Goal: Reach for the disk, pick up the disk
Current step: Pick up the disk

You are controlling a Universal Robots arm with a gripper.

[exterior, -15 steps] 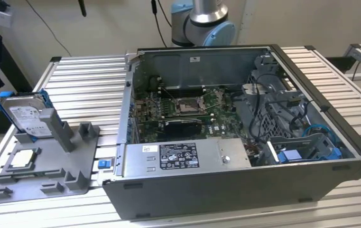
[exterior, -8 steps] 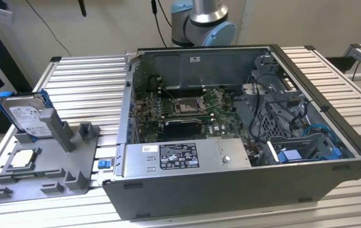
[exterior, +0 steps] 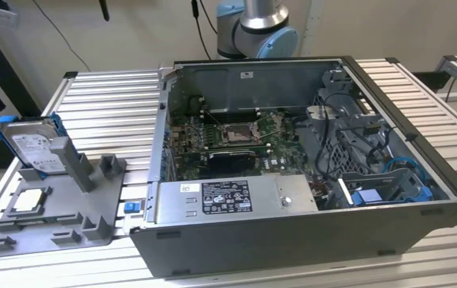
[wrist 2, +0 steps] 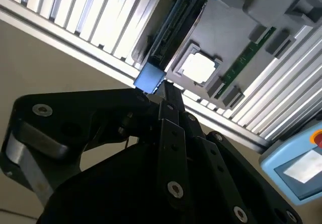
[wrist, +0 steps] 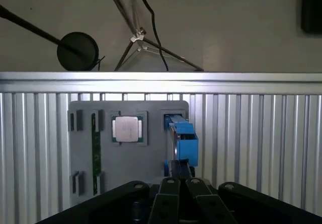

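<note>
The disk (exterior: 34, 144), a flat silver hard drive in a blue plastic bracket, stands on edge in a grey holder (exterior: 92, 198), top edge free, at nine o'clock of the open black computer case (exterior: 292, 240) in the exterior view. A square silver chip (exterior: 29, 201) lies at the disk's six o'clock. The black jaws are together.

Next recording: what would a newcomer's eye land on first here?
The open computer case, its circuit board bare, sits in the middle of the slatted table in the exterior view. On that view's left the disk stands upright in a grey fixture tray, a small square chip lying flat nearby. In the first wrist view the black gripper points at the disk's blue-framed edge.
</note>
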